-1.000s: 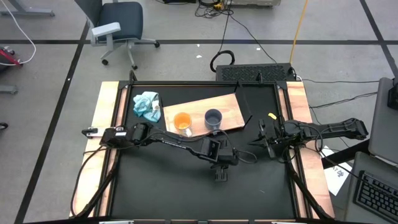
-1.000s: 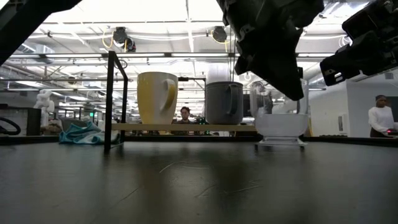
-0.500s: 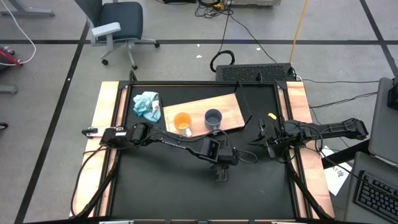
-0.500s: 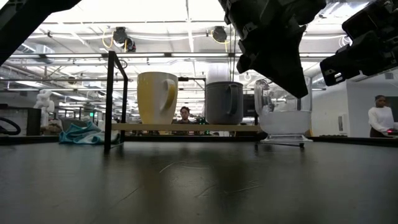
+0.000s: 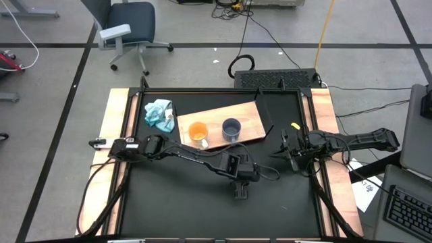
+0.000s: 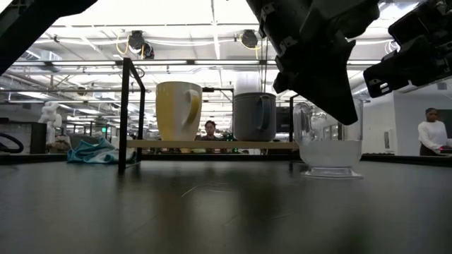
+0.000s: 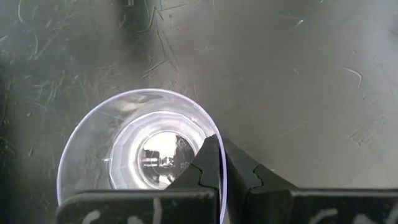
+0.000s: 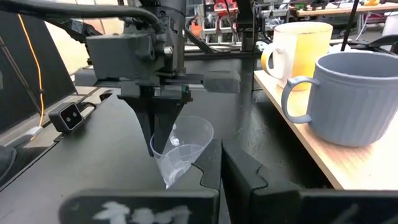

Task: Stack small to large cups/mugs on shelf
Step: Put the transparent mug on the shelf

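Note:
The orange mug (image 5: 198, 131) and the grey-blue mug (image 5: 231, 128) stand upright side by side on the light-wood shelf (image 5: 250, 115). My left gripper (image 5: 239, 181) is over the black table in front of the shelf, shut on the clear glass cup (image 7: 143, 149), which also shows in the low view (image 6: 330, 148). My right gripper (image 5: 285, 152) waits at the table's right side, shut and empty, pointing toward the cup (image 8: 183, 152). My left gripper pinches the cup's rim (image 7: 205, 123) with one finger (image 7: 208, 158) inside the cup and the other (image 7: 242, 168) outside. The fingers come from above, pointing down. The cup hangs mouth up, slightly tilted; I cannot tell whether its base (image 6: 330, 172) touches the table.
A light-blue cloth (image 5: 158, 113) lies at the far left of the table, beside the shelf. The shelf stands raised on a dark metal frame (image 6: 126, 113). Pale wooden rails (image 5: 115, 135) run along both table sides. People show in the room beyond.
My left gripper has moved toward the table's near edge and a little down, carrying the clear cup with it, still shut on its rim. The cup now sits lower and nearer than before. The mugs and my right arm have stayed still.

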Robot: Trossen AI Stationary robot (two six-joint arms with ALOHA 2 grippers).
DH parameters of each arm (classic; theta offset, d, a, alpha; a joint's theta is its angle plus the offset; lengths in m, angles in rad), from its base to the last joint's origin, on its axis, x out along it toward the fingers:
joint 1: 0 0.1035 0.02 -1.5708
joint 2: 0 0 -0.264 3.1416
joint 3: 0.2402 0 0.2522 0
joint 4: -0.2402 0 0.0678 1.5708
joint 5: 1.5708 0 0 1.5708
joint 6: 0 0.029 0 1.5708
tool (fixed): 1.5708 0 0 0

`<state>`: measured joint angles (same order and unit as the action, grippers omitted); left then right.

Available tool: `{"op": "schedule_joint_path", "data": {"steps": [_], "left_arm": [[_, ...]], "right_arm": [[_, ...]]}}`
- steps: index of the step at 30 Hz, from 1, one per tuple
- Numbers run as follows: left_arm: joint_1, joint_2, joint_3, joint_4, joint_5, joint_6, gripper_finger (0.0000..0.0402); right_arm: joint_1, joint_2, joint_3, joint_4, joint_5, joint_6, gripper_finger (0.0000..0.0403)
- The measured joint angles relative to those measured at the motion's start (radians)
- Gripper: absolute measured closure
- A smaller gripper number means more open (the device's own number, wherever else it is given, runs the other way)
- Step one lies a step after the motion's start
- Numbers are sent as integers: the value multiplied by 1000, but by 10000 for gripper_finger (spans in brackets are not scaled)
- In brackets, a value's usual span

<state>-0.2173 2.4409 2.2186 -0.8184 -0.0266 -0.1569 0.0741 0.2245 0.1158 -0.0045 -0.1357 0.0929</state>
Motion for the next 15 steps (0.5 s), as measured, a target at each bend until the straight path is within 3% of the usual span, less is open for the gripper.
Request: {"op": "schedule_joint_path", "data": {"steps": [6, 15], "left_arm": [[0, 0, 0, 0, 0, 1, 396], [1, 1, 0, 8, 1, 5, 357]], "right_arm": [[0, 1, 0, 3, 0, 0, 403], [0, 1, 0, 8, 0, 0, 403]]}}
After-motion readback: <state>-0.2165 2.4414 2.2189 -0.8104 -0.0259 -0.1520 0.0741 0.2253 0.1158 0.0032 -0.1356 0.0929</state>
